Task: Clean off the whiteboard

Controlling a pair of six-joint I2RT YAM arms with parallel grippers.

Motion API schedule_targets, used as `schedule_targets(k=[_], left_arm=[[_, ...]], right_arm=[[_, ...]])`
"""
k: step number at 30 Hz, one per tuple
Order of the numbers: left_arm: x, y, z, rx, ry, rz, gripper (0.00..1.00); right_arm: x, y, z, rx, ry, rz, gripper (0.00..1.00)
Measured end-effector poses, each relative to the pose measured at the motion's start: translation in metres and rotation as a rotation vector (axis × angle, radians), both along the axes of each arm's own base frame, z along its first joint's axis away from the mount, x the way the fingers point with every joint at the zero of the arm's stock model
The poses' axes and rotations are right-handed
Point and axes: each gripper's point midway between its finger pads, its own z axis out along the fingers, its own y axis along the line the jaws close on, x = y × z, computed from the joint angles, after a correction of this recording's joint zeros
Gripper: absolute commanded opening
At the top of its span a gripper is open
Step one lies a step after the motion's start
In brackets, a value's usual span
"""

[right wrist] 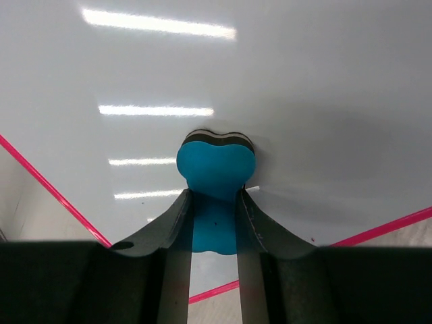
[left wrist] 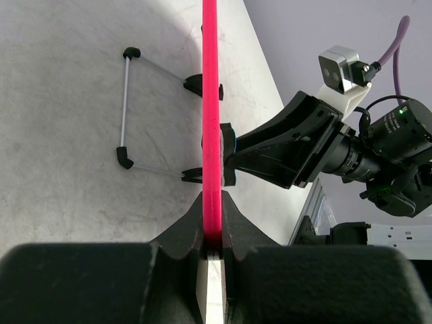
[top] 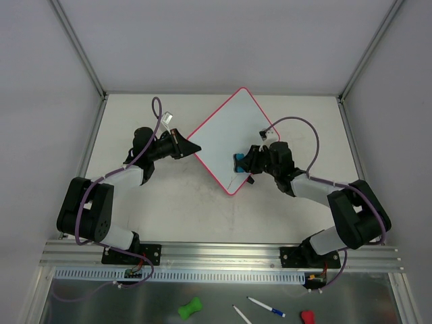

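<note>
The whiteboard (top: 233,138) lies as a diamond at the table's middle, white with a pink-red rim. My left gripper (top: 183,145) is shut on its left edge; in the left wrist view the pink rim (left wrist: 211,121) runs edge-on between the jaws of the left gripper (left wrist: 213,226). My right gripper (top: 244,162) is shut on a blue eraser (top: 239,162) pressed on the board's lower right part. In the right wrist view the blue eraser (right wrist: 216,169) sits between the right gripper's (right wrist: 214,209) jaws against the board (right wrist: 270,74), which shows no scribbles there.
A wire stand (left wrist: 128,101) with black feet shows under the board in the left wrist view. Below the rail lie a green object (top: 190,308), a marker (top: 265,306), another pen (top: 241,314) and a red object (top: 307,316). Enclosure walls bound the table.
</note>
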Motion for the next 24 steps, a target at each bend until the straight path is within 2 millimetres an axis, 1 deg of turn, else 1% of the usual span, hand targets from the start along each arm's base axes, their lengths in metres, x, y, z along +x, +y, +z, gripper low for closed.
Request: schedule_targets(k=[3, 7, 9, 14, 17, 20, 24], left_arm=[[0.0, 0.0, 0.0, 0.0, 0.0, 0.0, 0.0], [0.0, 0.0, 0.0, 0.0, 0.0, 0.0, 0.0], [0.0, 0.0, 0.0, 0.0, 0.0, 0.0, 0.0], [0.0, 0.0, 0.0, 0.0, 0.001, -0.002, 0.0], [0.0, -0.001, 0.0, 0.0, 0.0, -0.002, 0.0], [0.0, -0.001, 0.0, 0.0, 0.0, -0.002, 0.0], [0.0, -0.001, 0.0, 0.0, 0.0, -0.002, 0.0]], right_arm=[[-0.001, 0.002, 0.001, 0.002, -0.006, 0.009, 0.0], [0.001, -0.002, 0.0, -0.005, -0.003, -0.009, 0.0], [0.004, -0.008, -0.001, -0.004, 0.007, -0.027, 0.0], [0.014, -0.036, -0.016, -0.011, 0.058, -0.124, 0.0], [0.017, -0.046, -0.021, -0.001, 0.08, -0.162, 0.01], [0.02, -0.049, -0.023, 0.013, 0.088, -0.182, 0.0], [0.021, -0.048, -0.023, 0.031, 0.084, -0.183, 0.0]])
